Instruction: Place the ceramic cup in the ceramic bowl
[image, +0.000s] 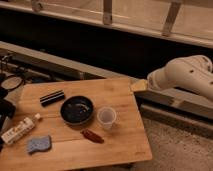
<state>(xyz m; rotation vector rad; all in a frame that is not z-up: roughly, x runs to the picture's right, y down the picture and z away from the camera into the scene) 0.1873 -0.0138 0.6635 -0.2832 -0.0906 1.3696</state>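
1. Wooden table bearing ceramic cup, upright, just right of ceramic bowl.
2. Gripper off the table's far right corner, well apart from both; whether spread or closed, cannot tell.
3. Likely failure: cup tipped or shoved against bowl by an off-centre approach.

1. We're on the wooden table, lower left of frame.
2. At its centre sits the ceramic bowl, with the ceramic cup upright just right of it.
3. We spot a black bar upper left, a reddish piece below, and a white bottle and blue sponge at left.
4. We see the gripper on the white arm at right.
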